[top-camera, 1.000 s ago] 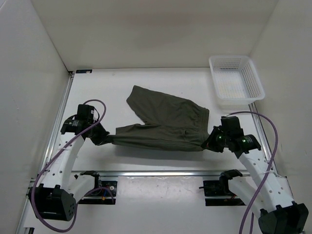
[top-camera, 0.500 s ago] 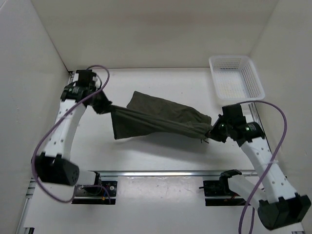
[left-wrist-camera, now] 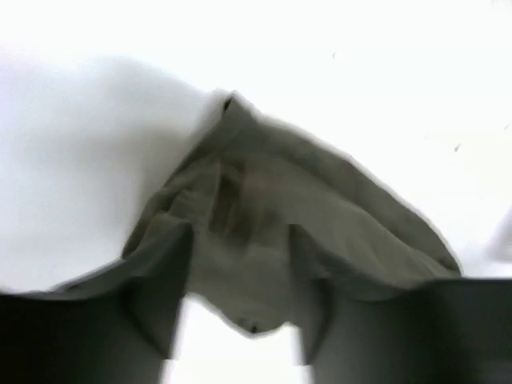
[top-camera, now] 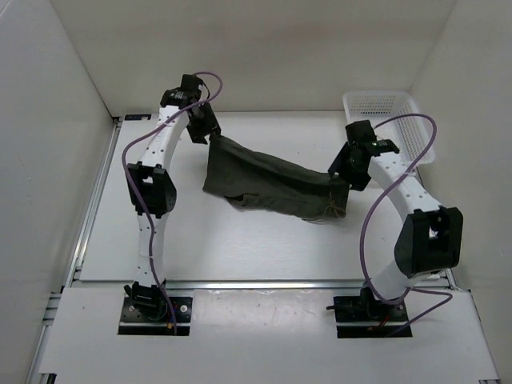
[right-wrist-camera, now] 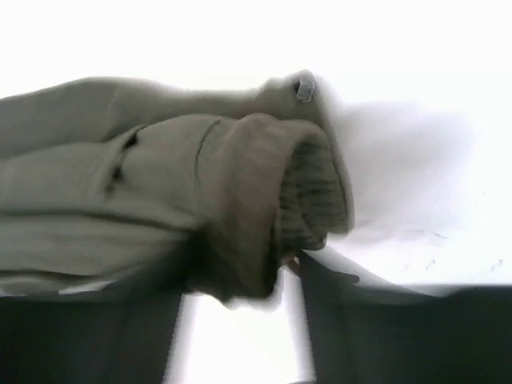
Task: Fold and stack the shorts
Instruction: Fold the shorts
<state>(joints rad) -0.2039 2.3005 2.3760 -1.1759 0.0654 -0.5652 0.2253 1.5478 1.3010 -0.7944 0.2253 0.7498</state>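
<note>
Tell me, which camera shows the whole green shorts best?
The top camera. It shows the whole shorts just let go by the left claw and right claw. Each wrist camera shows only one blurry, bunched end.

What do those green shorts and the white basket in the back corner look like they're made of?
The shorts look like soft matte olive cloth, probably cotton or a blend: they sag and crease freely, and the right wrist view shows a ribbed, stretchy-looking waistband. The basket looks like rigid white plastic, judging by its even moulded mesh walls.
</note>
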